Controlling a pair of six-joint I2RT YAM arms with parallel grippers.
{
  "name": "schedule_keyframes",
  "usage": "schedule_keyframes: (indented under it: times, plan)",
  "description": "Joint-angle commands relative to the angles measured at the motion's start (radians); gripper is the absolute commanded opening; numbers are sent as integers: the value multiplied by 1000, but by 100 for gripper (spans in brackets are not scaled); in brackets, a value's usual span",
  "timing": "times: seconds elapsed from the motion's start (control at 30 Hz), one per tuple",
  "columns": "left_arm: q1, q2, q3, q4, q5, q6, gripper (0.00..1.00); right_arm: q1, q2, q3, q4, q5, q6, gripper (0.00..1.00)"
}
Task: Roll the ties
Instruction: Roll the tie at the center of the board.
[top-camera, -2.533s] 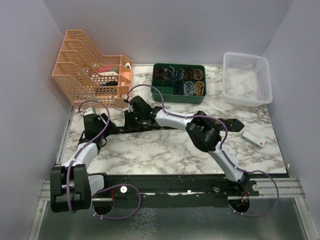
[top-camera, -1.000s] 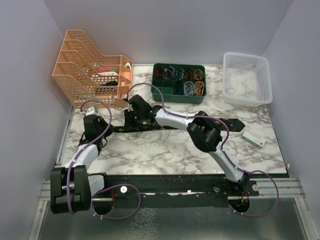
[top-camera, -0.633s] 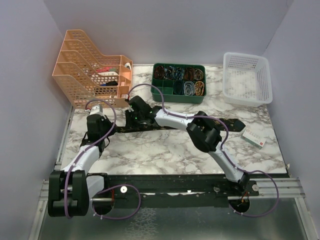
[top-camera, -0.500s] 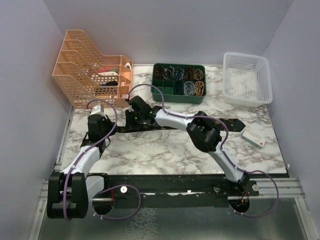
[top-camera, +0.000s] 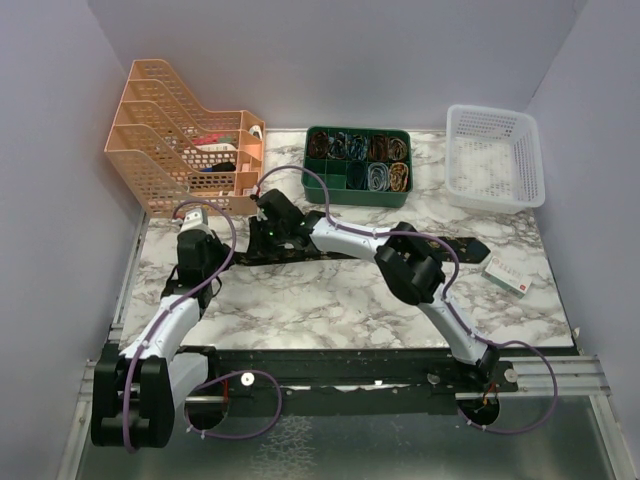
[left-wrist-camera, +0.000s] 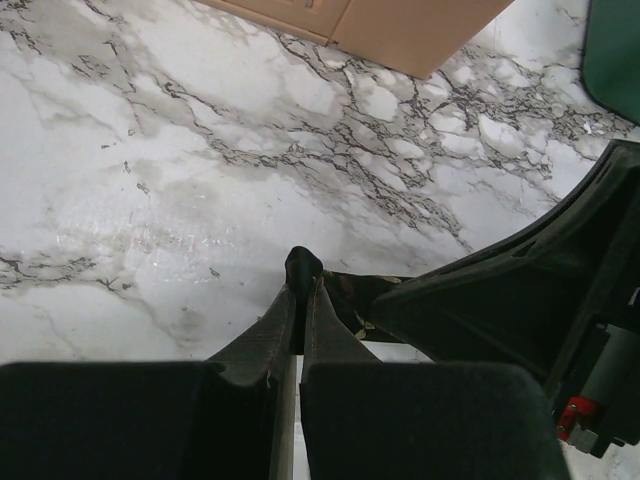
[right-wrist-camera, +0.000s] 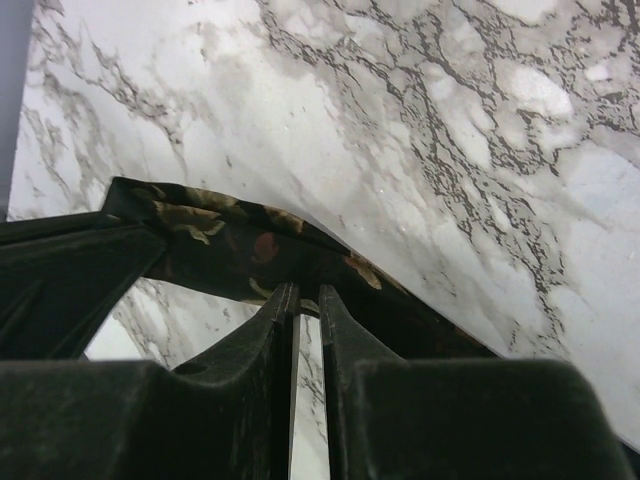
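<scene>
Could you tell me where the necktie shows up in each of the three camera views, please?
Top view: the necktie lies left to right across the marble table, partly under the right arm.
Left wrist: its end sits low centre, pinched in the left gripper.
Right wrist: a leaf-patterned band left of centre, beneath the right gripper's open fingers.
Shared landmark: the marble table.

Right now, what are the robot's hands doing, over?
Left hand pinching tie end. Right hand hovering over it further along. Tie not yet rolled. Green tray close behind.
</scene>
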Motion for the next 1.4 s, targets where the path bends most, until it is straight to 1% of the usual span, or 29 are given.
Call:
schedule_keyframes:
  times: [0.0, 0.07, 0.33, 0.6, 0.7, 0.8, 0.93, 1.0, 1.13, 1.3, 1.37]
  plan:
    - [-7, 14, 20, -7, -23, 11, 0, 4, -43, 12, 39, -35, 37, 19]
    - [-7, 8, 18, -7, -24, 9, 0, 6, -18, 40, 25, -54, 43, 18]
    - [-8, 6, 16, -4, -20, 10, 0, 14, 42, 62, 59, -95, 76, 18]
    - [-10, 9, 18, 2, -3, 9, 0, 22, 138, 129, 18, -84, 83, 17]
    - [-10, 7, 15, 4, 0, 7, 0, 22, 155, 126, 18, -80, 84, 17]
    - [-10, 7, 10, 11, 6, 7, 0, 22, 167, 155, -9, -85, 72, 17]
    - [-11, 8, 9, 11, 3, 6, 0, 20, 123, 152, -29, -57, 39, 17]
    - [-12, 5, 10, 11, 3, 6, 0, 17, 80, 145, -52, -15, 14, 18]
    - [-15, 3, 9, 13, 2, 7, 0, -6, -31, 59, -28, 35, -3, 18]
    - [-25, 4, 10, 14, 3, 7, 0, -37, -142, -51, 13, 26, -28, 19]
    - [-27, 1, 9, 14, -3, 5, 0, -37, -162, -83, 23, -10, -31, 19]
